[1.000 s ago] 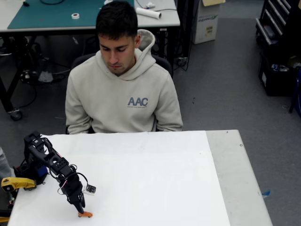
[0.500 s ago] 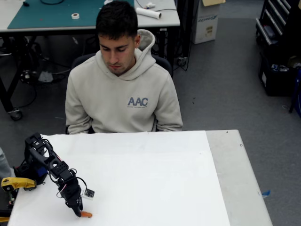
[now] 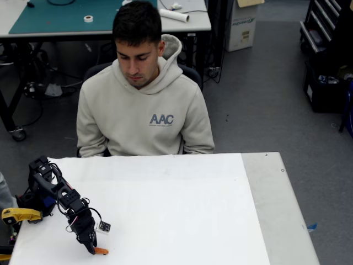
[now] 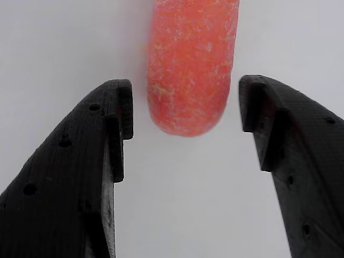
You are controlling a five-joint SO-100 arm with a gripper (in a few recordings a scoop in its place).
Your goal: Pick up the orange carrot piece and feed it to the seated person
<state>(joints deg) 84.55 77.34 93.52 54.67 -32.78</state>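
The orange carrot piece (image 3: 101, 251) lies on the white table (image 3: 176, 210) near its front left corner. My black gripper (image 3: 92, 249) points down at it, tip touching the table beside the carrot's left end. In the wrist view the carrot piece (image 4: 191, 64) lies between my two black fingers (image 4: 80, 177), its rounded end level with the fingertips and a gap on each side. The gripper (image 4: 185, 115) is open and grips nothing. The seated person (image 3: 144, 94) in a beige hoodie sits behind the far edge of the table, looking down.
A yellow handle (image 3: 19, 214) sits at the left table edge beside the arm's base (image 3: 41, 187). A grey strip (image 3: 281, 204) runs along the table's right side. Behind the person stands a bench with a green mat (image 3: 66, 14).
The gripper has dropped lower onto the carrot piece since a second ago; the arm has folded down slightly. The carrot has stayed in place.
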